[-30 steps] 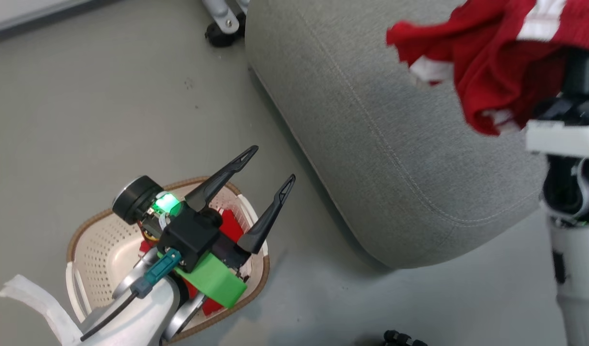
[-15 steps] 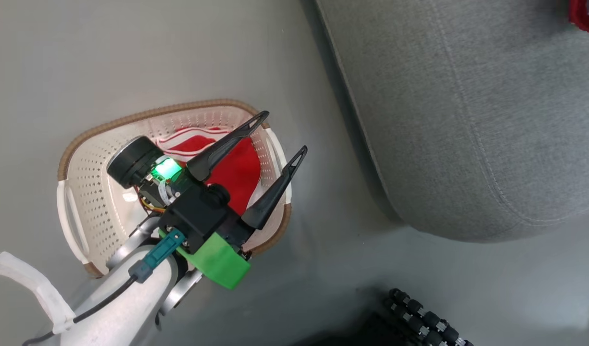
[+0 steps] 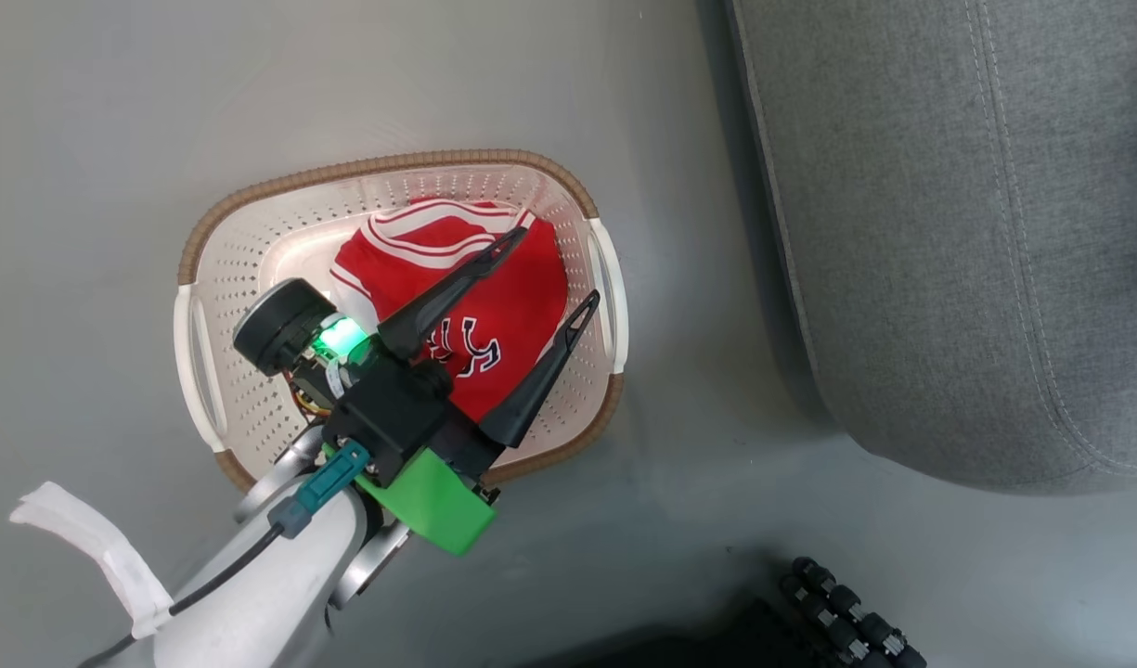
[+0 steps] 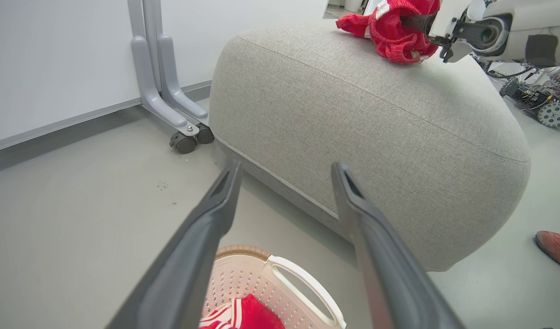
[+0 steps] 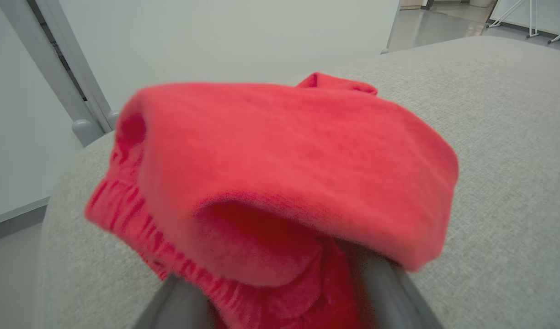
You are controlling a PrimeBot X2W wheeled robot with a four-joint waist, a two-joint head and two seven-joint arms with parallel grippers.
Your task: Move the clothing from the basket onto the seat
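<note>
- The basket (image 3: pixel 382 169) stands on bare floor (image 3: pixel 113 111); in the head view the seat (image 3: pixel 949 232) has its rounded edge at the basket's 3 o'clock, apart from it, with a strip of floor between
- The floor lies open from the basket's 8 round to 12 o'clock; dark rollers (image 3: pixel 846 612) sit at its 5 o'clock
- In the left wrist view, stand legs (image 4: pixel 170 91) on castors sit by the seat's corner at 10 o'clock, and a reddish shoe (image 4: pixel 554 242) at 4 o'clock
- The jersey (image 3: pixel 522 315) lies crumpled in the basket, nearer its 3 o'clock handle: red, white-striped trim at 12, dark-and-white lettering facing up
- The other garment (image 4: pixel 394 34), red with white trim, is bunched at the seat's top
- The left gripper (image 3: pixel 559 264) hovers above the jersey, fingers spread wide, holding nothing
- The right gripper (image 4: pixel 421 22) is buried in the other garment; cloth hides its fingertips, so its opening cannot be told
</note>
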